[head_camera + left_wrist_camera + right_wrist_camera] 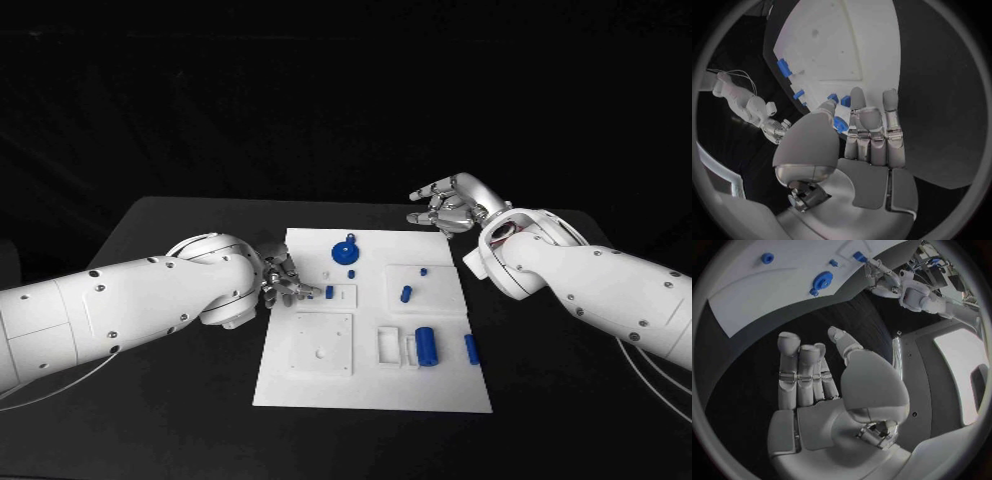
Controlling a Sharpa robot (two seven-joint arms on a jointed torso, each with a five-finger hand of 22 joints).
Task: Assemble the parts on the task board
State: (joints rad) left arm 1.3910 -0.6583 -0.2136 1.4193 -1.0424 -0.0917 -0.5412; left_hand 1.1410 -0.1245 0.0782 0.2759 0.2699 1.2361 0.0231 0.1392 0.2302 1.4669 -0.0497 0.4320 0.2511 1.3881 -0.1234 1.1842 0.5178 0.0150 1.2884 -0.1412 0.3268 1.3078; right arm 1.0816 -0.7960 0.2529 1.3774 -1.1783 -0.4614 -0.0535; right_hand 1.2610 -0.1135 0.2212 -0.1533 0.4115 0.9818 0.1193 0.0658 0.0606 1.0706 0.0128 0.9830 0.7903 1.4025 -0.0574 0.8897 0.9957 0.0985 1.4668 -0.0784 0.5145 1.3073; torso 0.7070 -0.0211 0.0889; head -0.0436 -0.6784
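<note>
Left hand (283, 280) sat at task board (433, 390) edge by small blue part (330, 292), fingers apart, holding nothing, prob. lining up pick; right hand (456, 206) hovered beyond far corner, empty, fingers spread.

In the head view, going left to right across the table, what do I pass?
Left hand → small blue piece by it → round blue part → blue peg → blue cylinder → blue bar, with the right hand off the board's far right corner.
</note>
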